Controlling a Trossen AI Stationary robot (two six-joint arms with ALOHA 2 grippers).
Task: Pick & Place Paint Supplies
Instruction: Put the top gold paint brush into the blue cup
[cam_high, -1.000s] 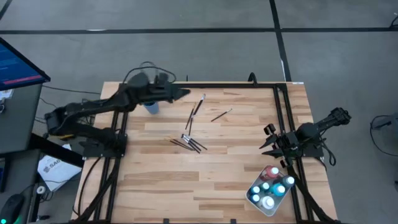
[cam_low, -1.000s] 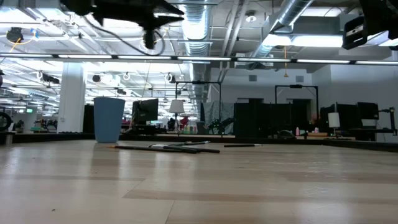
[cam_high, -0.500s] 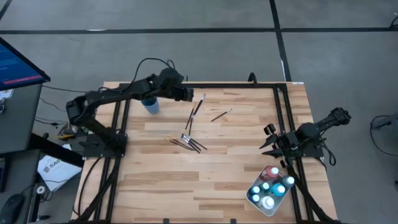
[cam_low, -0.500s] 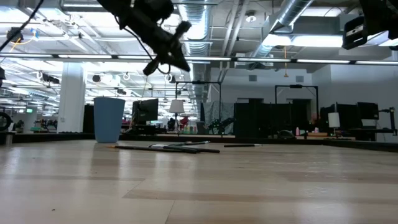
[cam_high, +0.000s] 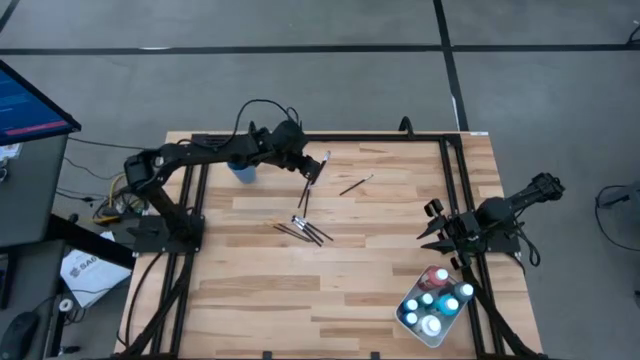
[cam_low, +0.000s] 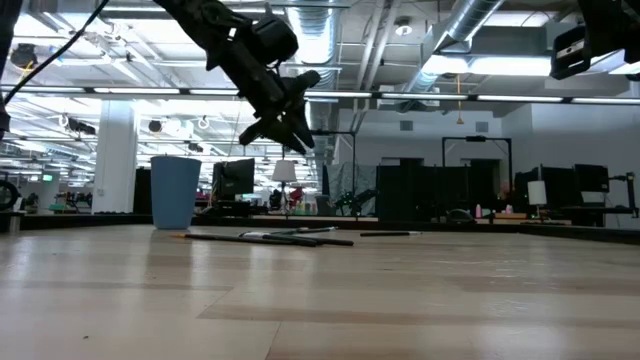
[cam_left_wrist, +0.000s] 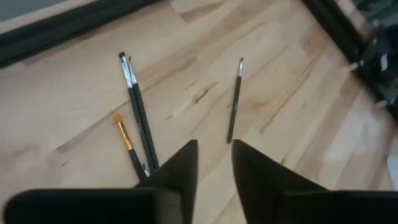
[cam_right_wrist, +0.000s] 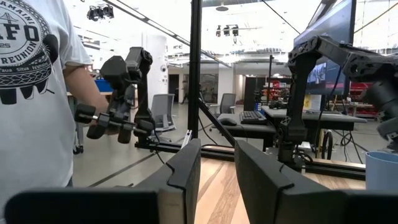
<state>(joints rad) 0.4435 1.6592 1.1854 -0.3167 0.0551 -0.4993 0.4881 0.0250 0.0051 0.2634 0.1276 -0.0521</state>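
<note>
Thin dark-handled paintbrushes lie flat on the wooden table: three near the far edge, a single one (cam_high: 355, 185) to their right, and a cluster (cam_high: 305, 230) nearer the middle. Small paint bottles (cam_high: 436, 298) stand in the white tray (cam_high: 402, 318) at the near right. My left gripper (cam_high: 308, 160) hangs open above the far three, tipped down; in the left wrist view (cam_left_wrist: 214, 144) the three (cam_left_wrist: 134, 99) and the single brush (cam_left_wrist: 235, 99) lie beyond its fingers. My right gripper (cam_high: 428, 228) waits open at the right edge, above the table.
A blue cup (cam_high: 243, 172) stands upright at the far left, just behind my left arm; the low view shows it (cam_low: 175, 192) left of the brushes (cam_low: 270, 237). A black frame borders the table's sides. A person in a white shirt (cam_right_wrist: 31, 93) stands at the table's near side.
My left gripper has moved a little toward the table's right, and has sunk toward the three far brushes. It has tipped from level to pointing slantwise down and has rolled. The brushes have not moved.
</note>
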